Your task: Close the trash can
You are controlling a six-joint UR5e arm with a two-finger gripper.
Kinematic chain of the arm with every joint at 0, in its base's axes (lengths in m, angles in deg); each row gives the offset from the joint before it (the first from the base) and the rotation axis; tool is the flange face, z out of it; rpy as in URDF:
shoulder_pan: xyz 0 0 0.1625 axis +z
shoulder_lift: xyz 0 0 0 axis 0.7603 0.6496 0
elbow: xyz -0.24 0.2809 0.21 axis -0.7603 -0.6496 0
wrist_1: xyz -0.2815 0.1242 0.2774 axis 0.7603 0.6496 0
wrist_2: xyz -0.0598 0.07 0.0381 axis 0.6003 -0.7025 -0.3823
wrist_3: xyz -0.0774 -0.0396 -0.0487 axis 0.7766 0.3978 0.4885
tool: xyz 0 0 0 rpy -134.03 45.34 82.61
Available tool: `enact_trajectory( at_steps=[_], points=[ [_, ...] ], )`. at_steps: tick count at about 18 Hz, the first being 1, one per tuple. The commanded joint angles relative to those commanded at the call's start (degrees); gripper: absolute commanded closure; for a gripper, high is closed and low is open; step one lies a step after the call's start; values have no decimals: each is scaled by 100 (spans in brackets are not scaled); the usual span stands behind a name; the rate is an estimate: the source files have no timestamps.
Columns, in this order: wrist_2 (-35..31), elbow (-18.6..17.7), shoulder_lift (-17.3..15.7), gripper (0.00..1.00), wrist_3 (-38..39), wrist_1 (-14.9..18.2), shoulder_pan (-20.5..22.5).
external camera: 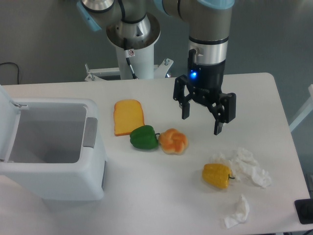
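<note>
Fixed camera, looking down across the white table. Trash can sitting at the left edge, big white boxy bin with rounded corners, mouth wide open and pale interior showing. Lid standing up along the far left side, only partly in frame. Grey latch strip on the bin's right rim, facing the food. Gripper hanging above the table right of centre, well apart from the bin, fingers spread wide with nothing between them, blue light glowing on the wrist. Slice of orange toast lying flat just right of the bin. Green pepper just below the toast, touching or nearly touching the orange bun-shaped pastry on its right. Yellow pepper further right and nearer the camera, against a heap of crumpled white tissue. Another scrap of tissue near the front edge. Arm's white base at the back.
</note>
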State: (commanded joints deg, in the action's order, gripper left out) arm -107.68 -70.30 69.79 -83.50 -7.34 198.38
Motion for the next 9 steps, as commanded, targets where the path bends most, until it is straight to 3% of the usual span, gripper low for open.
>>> enact_trajectory(
  at_steps=[9],
  points=[
    [236, 61, -9, 0, -9, 0, 9]
  ],
)
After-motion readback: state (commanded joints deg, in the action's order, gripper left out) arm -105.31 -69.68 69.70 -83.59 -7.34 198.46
